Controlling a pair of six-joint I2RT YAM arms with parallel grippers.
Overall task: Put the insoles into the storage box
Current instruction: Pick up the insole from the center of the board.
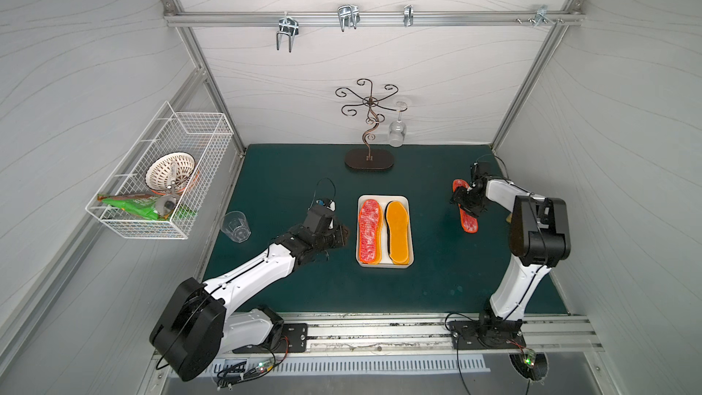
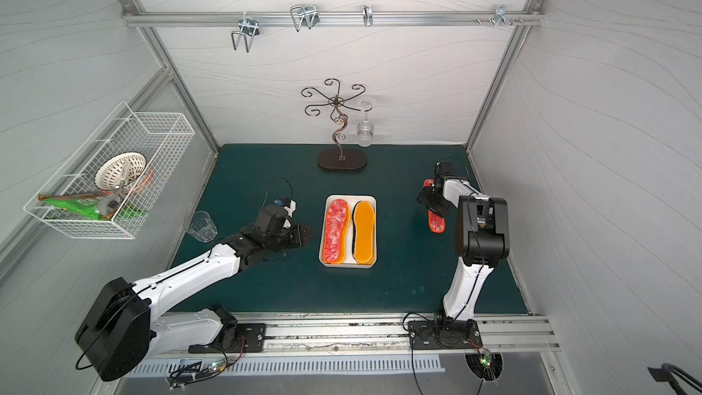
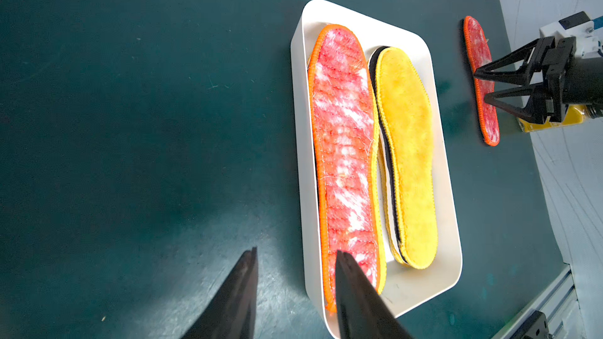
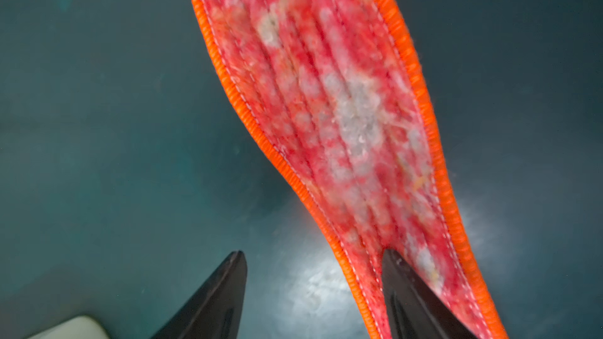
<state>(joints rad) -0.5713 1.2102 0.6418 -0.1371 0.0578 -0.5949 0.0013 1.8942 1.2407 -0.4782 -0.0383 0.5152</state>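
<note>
Left wrist view: storage box (image 3: 424, 288) almost filled, one insole outstanding.
Just left of the box, the left gripper (image 3: 295, 251) is held open-jawed and empty, seemingly to give room. Inside the box, two stacks are topped by a red-speckled insole (image 3: 342, 141) and an orange-yellow insole (image 3: 408, 158), piled so all fit. Well right of the box, a loose red insole (image 3: 476, 40) is straddled by the right gripper (image 3: 479, 85), jaws parted, nothing yet pinched.

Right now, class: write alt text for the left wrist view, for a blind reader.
A white storage box on a green mat holds a red speckled insole beside a yellow insole. A second red insole lies outside, by the open right end effector.
</note>
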